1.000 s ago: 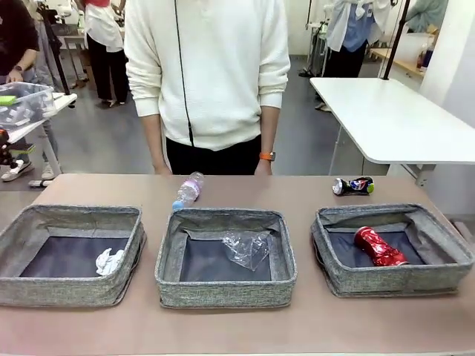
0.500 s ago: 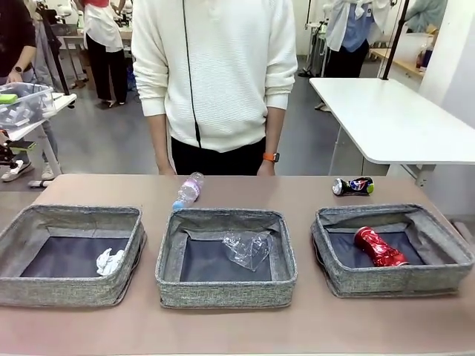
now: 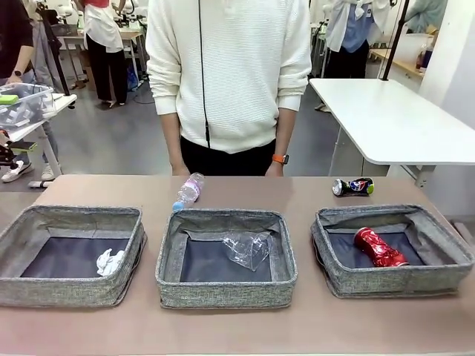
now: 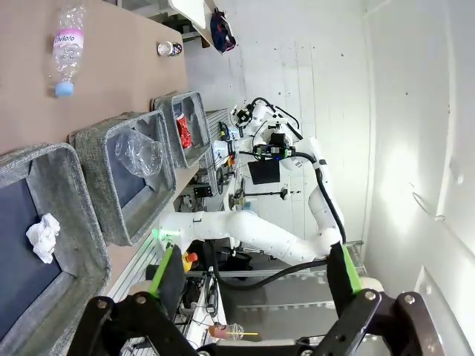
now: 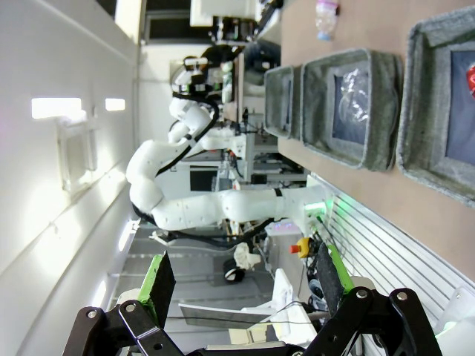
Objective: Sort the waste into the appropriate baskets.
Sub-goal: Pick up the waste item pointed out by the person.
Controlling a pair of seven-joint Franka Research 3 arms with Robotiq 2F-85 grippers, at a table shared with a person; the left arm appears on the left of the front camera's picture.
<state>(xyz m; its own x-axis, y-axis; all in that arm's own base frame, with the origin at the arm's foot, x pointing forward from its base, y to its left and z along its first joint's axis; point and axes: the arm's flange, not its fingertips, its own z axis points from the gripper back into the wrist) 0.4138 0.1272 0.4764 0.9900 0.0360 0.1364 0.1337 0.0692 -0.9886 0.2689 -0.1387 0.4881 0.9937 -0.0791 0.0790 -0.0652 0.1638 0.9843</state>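
On the table (image 3: 237, 326) we see the paper ball (image 3: 110, 262) in the left basket (image 3: 70, 215), the cup (image 3: 249, 248) in the middle basket (image 3: 223, 293) and the red can (image 3: 380, 247) in the right basket (image 3: 393, 282). The bottle (image 3: 188, 190) lies on the table just behind the middle basket. The blue can (image 3: 352, 185) lies behind the right basket, apart from it. The left gripper (image 4: 252, 256) and the right gripper (image 5: 243, 259) both have their fingers spread wide and hold nothing.

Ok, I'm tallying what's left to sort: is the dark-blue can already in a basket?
No, the dark-blue can lies on the table beyond the right basket, which holds the red can.
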